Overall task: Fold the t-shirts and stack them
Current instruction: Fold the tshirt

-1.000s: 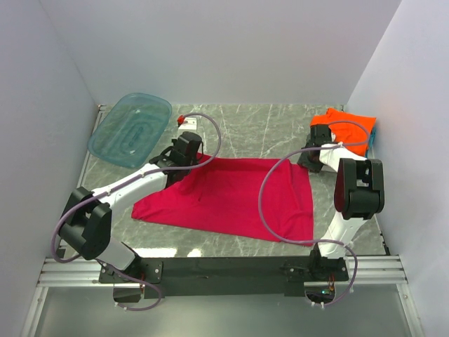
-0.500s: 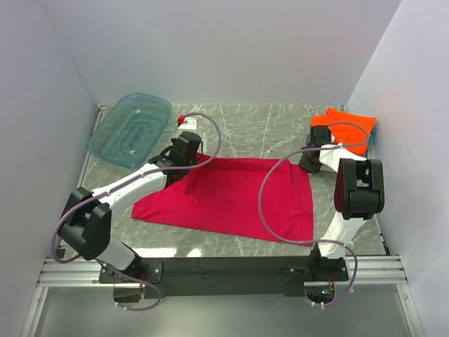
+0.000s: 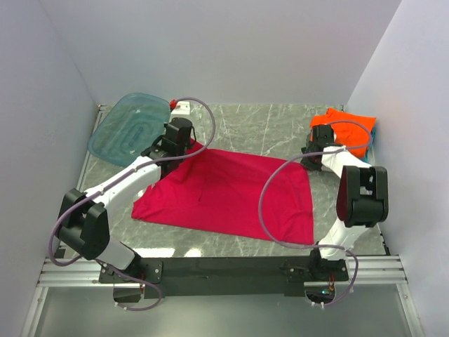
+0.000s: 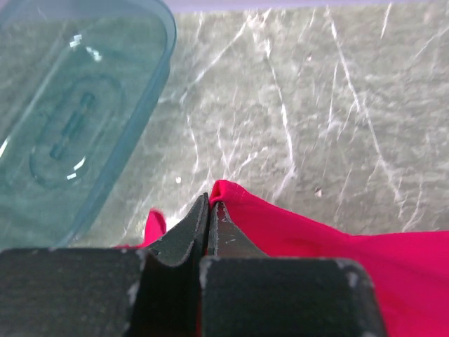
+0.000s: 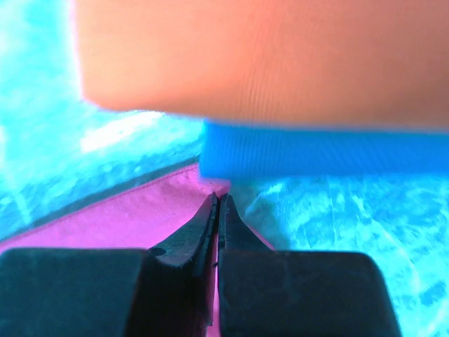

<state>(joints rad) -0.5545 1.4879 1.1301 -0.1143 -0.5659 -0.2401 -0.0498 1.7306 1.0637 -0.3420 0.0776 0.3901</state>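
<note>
Grey marbled desk (image 3: 266,126) carries the crimson-magenta cotton t-shirt (image 3: 231,193), spread flat at its centre. Left fingers (image 4: 203,214) are pinched tight on its far-left corner, and right fingers (image 5: 209,210) on its far-right corner, just beside the folded bright orange t-shirt (image 3: 344,126). Soft, light cloth will likely droop and crease, so corner holds suit the fold.

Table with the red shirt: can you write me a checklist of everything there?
Surface: grey marbled table, no spills seen.
Job's things: crimson shirt spread flat mid-table; orange shirt folded far right, on a teal shirt.
Clutter: teal tub far left.
Grippers: left gripper shut on the crimson shirt's far left corner; right gripper shut on its far right corner.
Cables: purple cables loop over both arms.
Surroundings: plain pale walls; metal rail at near edge.
</note>
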